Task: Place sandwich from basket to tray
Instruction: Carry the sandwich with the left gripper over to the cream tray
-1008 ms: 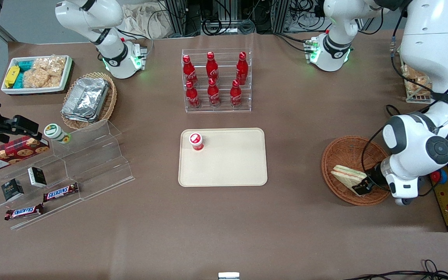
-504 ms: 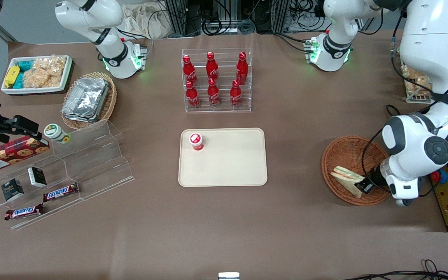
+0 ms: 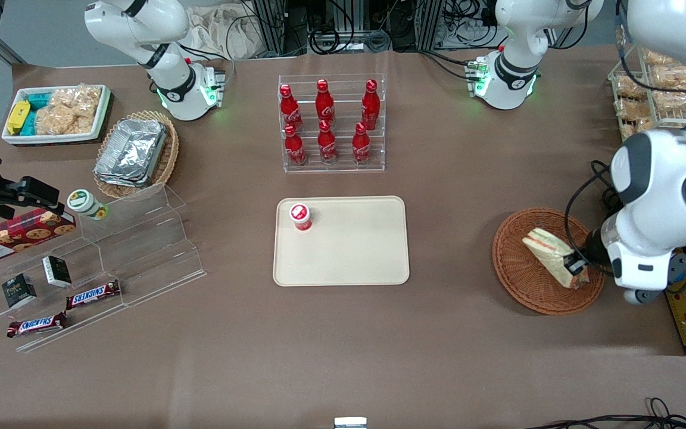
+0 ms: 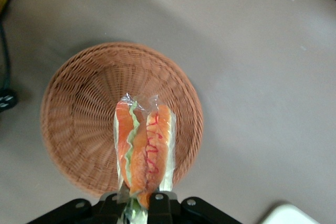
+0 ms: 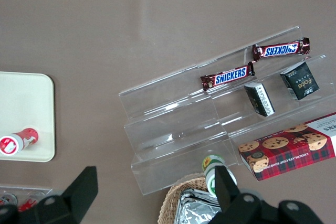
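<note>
Brown paper covers the bench. Fingers (image 4: 157, 203) of the left gripper (image 3: 575, 271) are clamped on the sandwich (image 3: 548, 253), lifted just above the basket (image 3: 515, 268). Grasp looks done; carrying it to the tray (image 3: 355, 250) remains. A red-capped cup (image 3: 300, 216) occupies one tray corner; the path between looks open.
</note>
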You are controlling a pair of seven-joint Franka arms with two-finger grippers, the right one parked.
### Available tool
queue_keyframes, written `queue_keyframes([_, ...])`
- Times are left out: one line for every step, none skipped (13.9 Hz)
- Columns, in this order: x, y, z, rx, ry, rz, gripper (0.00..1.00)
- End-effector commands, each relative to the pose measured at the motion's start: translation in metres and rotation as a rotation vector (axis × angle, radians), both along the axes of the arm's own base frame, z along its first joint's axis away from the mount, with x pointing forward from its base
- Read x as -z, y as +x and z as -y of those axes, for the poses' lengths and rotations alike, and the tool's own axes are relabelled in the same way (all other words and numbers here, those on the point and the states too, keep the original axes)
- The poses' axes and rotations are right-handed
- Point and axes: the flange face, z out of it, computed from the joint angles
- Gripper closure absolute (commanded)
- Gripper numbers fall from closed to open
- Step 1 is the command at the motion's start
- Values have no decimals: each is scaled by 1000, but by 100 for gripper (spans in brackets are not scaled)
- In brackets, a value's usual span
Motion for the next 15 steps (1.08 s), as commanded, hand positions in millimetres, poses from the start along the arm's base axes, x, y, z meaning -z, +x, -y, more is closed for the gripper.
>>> queue_keyframes([-68, -17, 34, 75, 12, -12, 95])
queue_keyframes([-91, -28, 53, 107, 11, -26, 95])
queue_keyframes([-113, -41, 72, 141, 11, -40, 96])
queue_keyframes([-131, -55, 94, 172, 7, -42, 97])
queue_keyframes([-145, -66, 118, 189, -10, -28, 97])
queue_keyframes([-151, -78, 148, 196, -18, -25, 97])
queue_keyframes([-155, -94, 180, 219, -16, -27, 97])
queue_keyframes([-156, -106, 205, 237, -23, -27, 97])
queue_keyframes([-154, -116, 227, 250, -33, -31, 97])
queue_keyframes([-148, -123, 245, 276, -44, -38, 97])
queue_keyframes([-141, -126, 260, 306, -59, -46, 97])
queue_keyframes([-131, -126, 273, 329, -77, -50, 97])
queue_keyframes([-115, -121, 284, 346, -102, -57, 97])
queue_keyframes([-98, -118, 295, 354, -120, -69, 97])
queue_keyframes([-83, -112, 302, 359, -135, -65, 97])
